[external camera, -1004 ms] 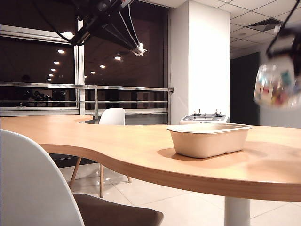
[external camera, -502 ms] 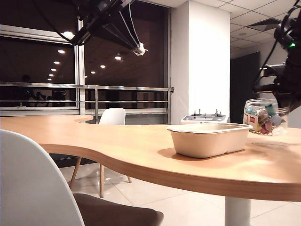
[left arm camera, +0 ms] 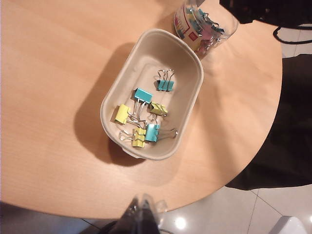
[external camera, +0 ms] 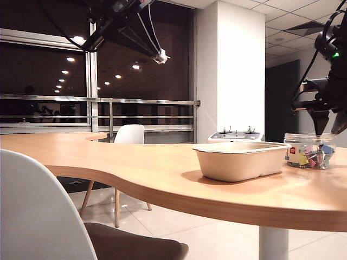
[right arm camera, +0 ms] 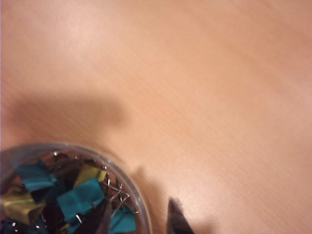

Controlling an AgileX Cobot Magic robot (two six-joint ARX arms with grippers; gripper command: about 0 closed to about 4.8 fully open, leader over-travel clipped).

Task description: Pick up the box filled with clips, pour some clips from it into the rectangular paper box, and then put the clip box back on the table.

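The right claw (external camera: 332, 130) hangs just above the jar (external camera: 309, 150) at the far right of the exterior view, its two dark fingers spread apart and pointing down at the open mouth, gripping nothing. From the right wrist camera one fingertip (right arm camera: 104, 218) sits over the inside of the jar's rim and the other lies outside the clear wall, so the claw (right arm camera: 139, 217) straddles the rim; whether either finger touches the plastic is hard to tell. The jar stands upright on the bench (external camera: 162, 173), red-and-white label facing the camera, with teal, yellow and pink clips (external camera: 314, 157) packed inside. Just beside it, at its nine o'clock in the exterior view, sits the beige paper box (external camera: 241, 160), also flat on the bench. Up high at eleven o'clock in that view the left arm is parked near the ceiling line, and its camera looks straight down: the left claw (left arm camera: 142, 207) shows as a dark tip with its fingers pressed together, closed on nothing. Below it the paper box (left arm camera: 117, 92) holds a loose scatter of clips (left arm camera: 144, 117), teal and yellow ones, spread across its floor. The jar (left arm camera: 204, 25) stands at the box's one o'clock corner in that picture, close against the rim.
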